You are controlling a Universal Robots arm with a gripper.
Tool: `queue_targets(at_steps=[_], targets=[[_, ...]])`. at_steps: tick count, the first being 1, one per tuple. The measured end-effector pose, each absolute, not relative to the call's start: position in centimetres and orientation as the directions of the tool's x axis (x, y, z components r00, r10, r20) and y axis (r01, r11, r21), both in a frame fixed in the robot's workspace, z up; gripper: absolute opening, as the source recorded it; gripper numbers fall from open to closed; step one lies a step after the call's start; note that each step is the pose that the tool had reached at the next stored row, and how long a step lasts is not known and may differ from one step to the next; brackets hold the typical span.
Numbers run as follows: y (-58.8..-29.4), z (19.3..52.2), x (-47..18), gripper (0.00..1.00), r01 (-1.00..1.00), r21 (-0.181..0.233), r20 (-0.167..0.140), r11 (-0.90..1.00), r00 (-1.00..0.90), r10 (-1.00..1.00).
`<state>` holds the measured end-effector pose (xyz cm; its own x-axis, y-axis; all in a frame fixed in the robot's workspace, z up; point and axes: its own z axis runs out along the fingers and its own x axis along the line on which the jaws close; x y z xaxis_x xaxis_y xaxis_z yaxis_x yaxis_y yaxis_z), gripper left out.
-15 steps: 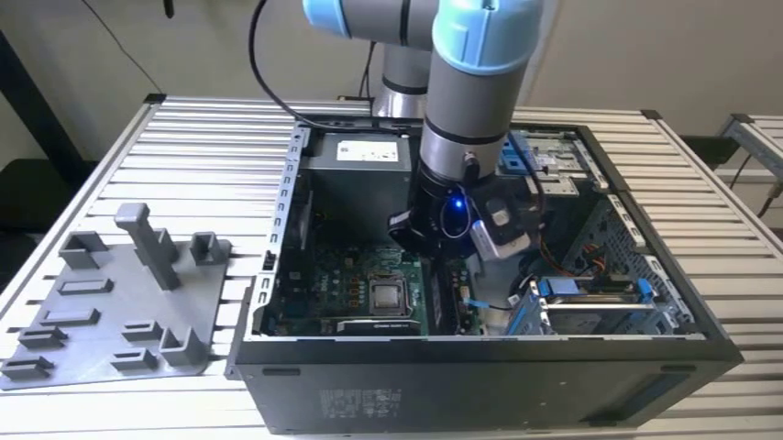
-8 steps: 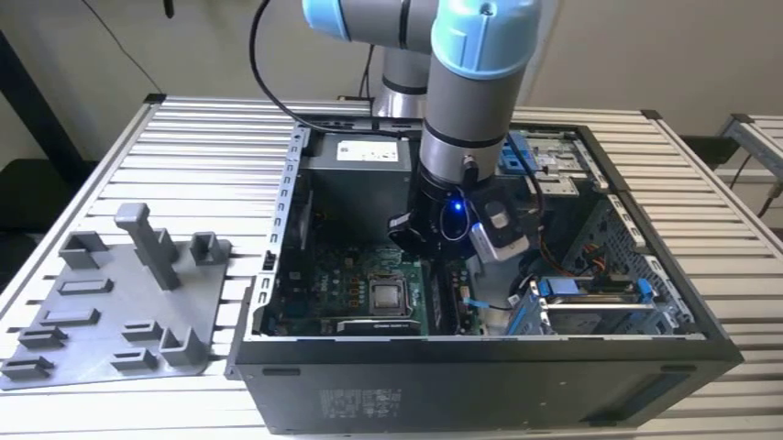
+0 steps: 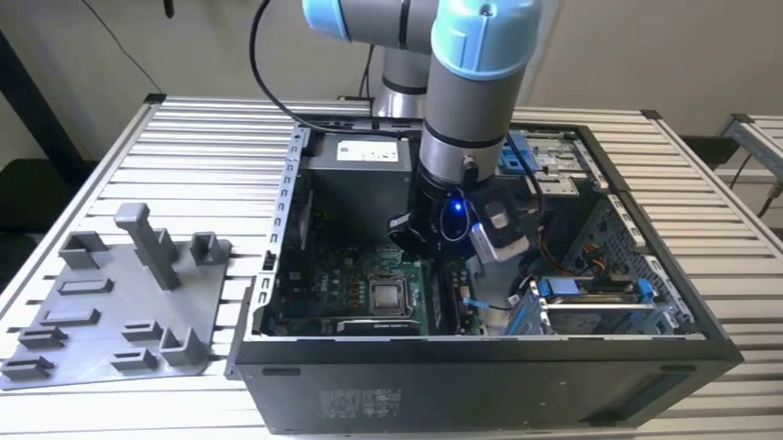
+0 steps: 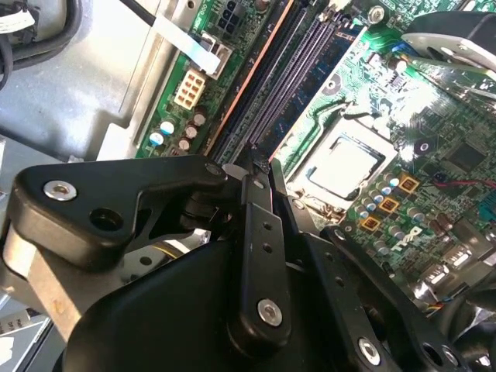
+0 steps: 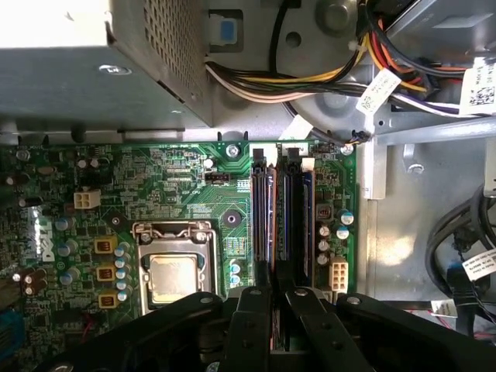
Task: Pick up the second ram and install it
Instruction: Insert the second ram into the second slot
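Item 1, arm (image 3: 471, 101): grey tube with light-blue joint caps, reaching straight down into open computer case (image 3: 490, 341) on slatted metal table (image 3: 208, 137)

Item 2, gripper (image 3: 446, 247): black, low inside case, blue light lit just above; in both wrist views (image 5: 279, 294) (image 4: 263, 167) poised directly over near end of memory slots (image 5: 280, 225). Pincer state: nearly closed, cannot tell whether pinching anything

Item 3, second ram (image 5: 307, 217): thin blue strip standing on edge within slot bank, on the side nearest the processor socket; seating depth not clear. At gripper tip, contact not determinable

Item 4, motherboard (image 5: 194, 170): green, flat on case floor; processor socket (image 5: 174, 275) with bare metal lid beside slots

Item 5, power supply (image 5: 77, 62): grey box, coloured cable bundle (image 5: 310, 77) trailing past slot ends

Item 6, grey fixture tray (image 3: 110, 302): on table at the exterior view's left, well apart from case
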<state>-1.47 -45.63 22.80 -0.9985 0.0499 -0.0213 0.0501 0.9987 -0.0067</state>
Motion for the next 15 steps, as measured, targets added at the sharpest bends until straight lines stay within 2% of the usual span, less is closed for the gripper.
queue_targets(at_steps=[15], targets=[[-45.67,22.38,-1.47,0.14,0.050,-0.008,-0.021,0.999,-0.999,0.050]])
